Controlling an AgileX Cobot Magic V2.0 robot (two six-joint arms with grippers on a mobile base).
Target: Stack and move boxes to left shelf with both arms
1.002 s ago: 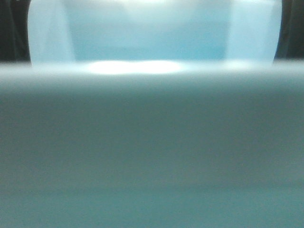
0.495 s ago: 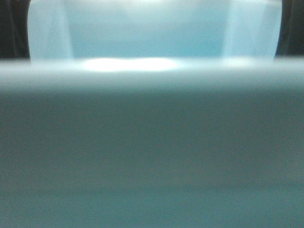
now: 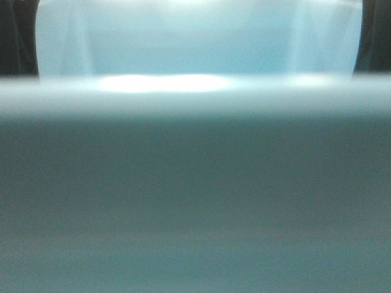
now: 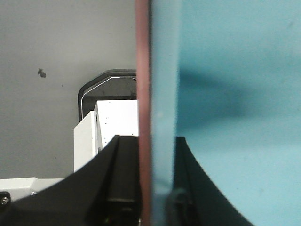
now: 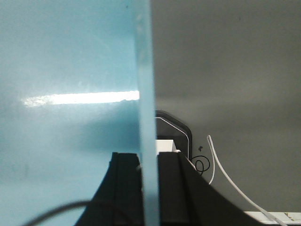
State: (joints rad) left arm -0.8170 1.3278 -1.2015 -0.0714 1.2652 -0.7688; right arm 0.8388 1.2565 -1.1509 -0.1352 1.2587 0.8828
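1. Left wrist view: left gripper (image 4: 146, 197) pinches the stacked pink box (image 4: 143, 94) and blue box (image 4: 225, 94) walls.
2. Right gripper (image 5: 148, 188) jaws pinch the blue wall.
3. Next, probably carry both to the shelf.

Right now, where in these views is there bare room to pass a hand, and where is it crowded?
Free: grey surface left of the pink box rim; grey surface right of the blue box wall, above the white cable. Crowded: fingers clamp both walls; blue box fills the front view.
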